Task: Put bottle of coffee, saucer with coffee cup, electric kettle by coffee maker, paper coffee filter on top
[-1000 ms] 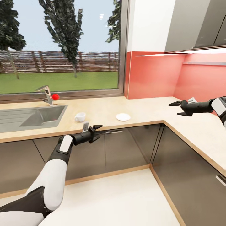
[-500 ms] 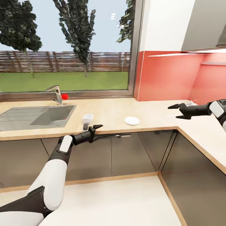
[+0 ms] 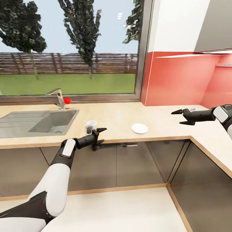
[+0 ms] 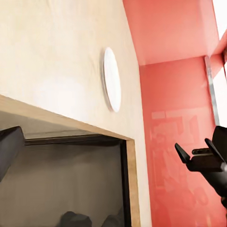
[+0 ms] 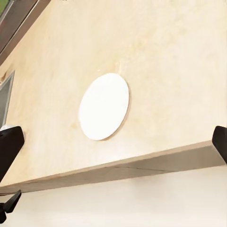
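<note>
Two grippers: both empty, raised in front of the counter.
left gripper (image 3: 100,136): nearest, just above and in front of the kitchen countertop (image 3: 112,117) edge by the grey cabinet fronts (image 3: 129,161); jaws spread wide, nothing held.
coffee cup (image 3: 91,126): on the worktop just behind the left gripper, close to the front edge; white.
saucer (image 3: 140,128): bare, well apart from the cup, near the front edge.
right gripper (image 3: 179,116): over the corner stretch, jaws wide, nothing held.
sink (image 3: 42,120), tap (image 3: 58,97): beyond the cup.
risk: a left fingertip moving in low over the edge could catch it, or knock the cup over.
risk: flat saucer, hard to pinch; may skid off.
</note>
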